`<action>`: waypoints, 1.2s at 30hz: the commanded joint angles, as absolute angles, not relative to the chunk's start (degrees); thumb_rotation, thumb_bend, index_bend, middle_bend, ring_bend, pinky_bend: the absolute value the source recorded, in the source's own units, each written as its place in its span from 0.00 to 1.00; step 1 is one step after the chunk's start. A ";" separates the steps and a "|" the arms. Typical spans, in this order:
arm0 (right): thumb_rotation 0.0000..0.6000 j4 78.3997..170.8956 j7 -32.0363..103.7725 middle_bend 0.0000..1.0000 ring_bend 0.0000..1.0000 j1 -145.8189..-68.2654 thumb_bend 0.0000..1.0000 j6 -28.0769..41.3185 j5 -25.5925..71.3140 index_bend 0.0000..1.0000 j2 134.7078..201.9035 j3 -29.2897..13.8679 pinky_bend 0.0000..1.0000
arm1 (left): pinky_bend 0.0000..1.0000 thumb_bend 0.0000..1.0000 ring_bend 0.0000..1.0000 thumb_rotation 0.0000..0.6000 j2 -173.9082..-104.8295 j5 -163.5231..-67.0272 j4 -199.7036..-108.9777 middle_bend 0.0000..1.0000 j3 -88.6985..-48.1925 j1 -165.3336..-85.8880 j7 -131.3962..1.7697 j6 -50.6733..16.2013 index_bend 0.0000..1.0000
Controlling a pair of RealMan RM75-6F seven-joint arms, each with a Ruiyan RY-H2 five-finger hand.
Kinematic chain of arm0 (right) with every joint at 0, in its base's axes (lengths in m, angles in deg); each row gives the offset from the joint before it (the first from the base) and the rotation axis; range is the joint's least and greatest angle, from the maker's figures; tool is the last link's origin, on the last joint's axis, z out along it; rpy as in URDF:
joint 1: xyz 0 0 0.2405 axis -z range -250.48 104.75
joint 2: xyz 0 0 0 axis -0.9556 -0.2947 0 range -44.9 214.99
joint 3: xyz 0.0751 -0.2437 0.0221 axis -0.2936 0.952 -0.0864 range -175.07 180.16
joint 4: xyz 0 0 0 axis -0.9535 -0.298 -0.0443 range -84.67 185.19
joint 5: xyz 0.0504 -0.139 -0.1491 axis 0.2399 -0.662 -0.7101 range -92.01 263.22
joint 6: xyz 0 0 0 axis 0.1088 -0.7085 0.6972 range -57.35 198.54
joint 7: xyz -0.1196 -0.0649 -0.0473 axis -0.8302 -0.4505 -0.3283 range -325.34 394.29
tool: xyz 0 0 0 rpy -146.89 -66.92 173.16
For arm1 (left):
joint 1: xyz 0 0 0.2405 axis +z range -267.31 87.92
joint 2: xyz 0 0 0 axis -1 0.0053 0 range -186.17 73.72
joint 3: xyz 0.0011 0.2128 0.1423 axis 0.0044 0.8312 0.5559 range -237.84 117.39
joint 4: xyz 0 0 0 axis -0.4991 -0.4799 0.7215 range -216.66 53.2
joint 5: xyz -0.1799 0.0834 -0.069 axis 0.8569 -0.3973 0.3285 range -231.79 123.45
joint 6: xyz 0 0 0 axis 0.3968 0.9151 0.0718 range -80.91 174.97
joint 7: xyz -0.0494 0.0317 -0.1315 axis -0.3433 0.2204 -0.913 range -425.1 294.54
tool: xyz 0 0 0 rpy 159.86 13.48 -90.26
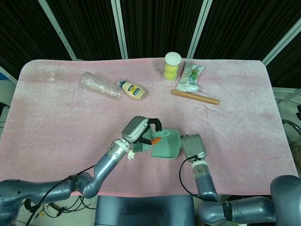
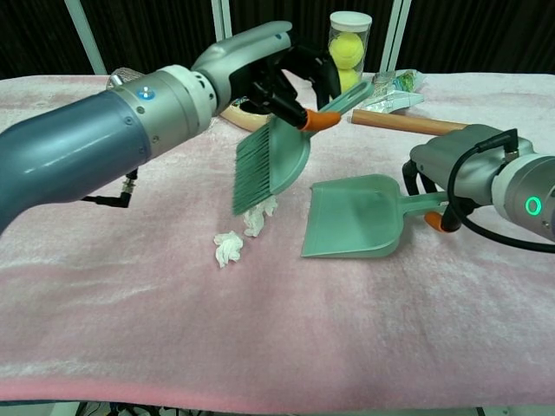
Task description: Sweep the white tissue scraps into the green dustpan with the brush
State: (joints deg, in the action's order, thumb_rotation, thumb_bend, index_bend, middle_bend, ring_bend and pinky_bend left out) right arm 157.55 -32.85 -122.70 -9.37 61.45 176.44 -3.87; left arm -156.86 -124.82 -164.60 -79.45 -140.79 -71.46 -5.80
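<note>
My left hand [image 2: 264, 62] [image 1: 138, 129] grips the green brush [image 2: 270, 165] by its handle [image 2: 316, 117] and holds it lifted and tilted. Its bristles hang just above one white tissue scrap [image 2: 260, 217]. A second scrap [image 2: 228, 249] lies a little nearer and to the left. In the head view the scraps [image 1: 131, 153] peek out beside my left wrist. The green dustpan [image 2: 355, 217] [image 1: 167, 146] lies flat to the right of the scraps, its mouth towards them. My right hand [image 2: 460, 169] [image 1: 193, 146] holds the pan's handle [image 2: 423, 204].
At the back of the pink cloth [image 1: 56, 122] lie a clear ribbed glass [image 1: 99, 86], a yellow sauce bottle [image 1: 132, 89], a tube of tennis balls [image 1: 171, 67], a snack packet [image 1: 190, 77] and a wooden stick [image 1: 195, 97].
</note>
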 commanded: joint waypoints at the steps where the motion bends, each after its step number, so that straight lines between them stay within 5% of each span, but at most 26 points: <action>1: 1.00 157.58 -32.48 0.57 0.70 -122.74 0.51 -8.87 60.79 0.62 176.64 -3.56 0.81 | 1.00 0.39 0.91 1.00 -154.43 -124.46 -166.36 0.64 -77.50 -139.05 -71.69 -5.29 0.61; 15: 1.00 157.26 -31.89 0.57 0.70 -122.70 0.51 -8.33 60.04 0.62 177.60 -2.57 0.81 | 1.00 0.39 0.91 1.00 -150.85 -126.36 -166.68 0.65 -71.31 -134.36 -74.89 -5.61 0.61; 36: 1.00 155.61 -31.91 0.57 0.70 -123.03 0.51 -7.55 61.05 0.62 178.01 -2.95 0.81 | 1.00 0.40 0.91 1.00 -166.68 -128.41 -147.65 0.65 -74.88 -141.45 -81.10 -2.04 0.61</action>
State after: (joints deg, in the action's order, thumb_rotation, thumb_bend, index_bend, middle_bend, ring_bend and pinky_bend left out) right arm 155.60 -31.92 -123.02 -7.55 61.06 178.02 -2.95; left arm -165.51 -127.94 -148.74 -74.26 -140.53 -80.44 -2.15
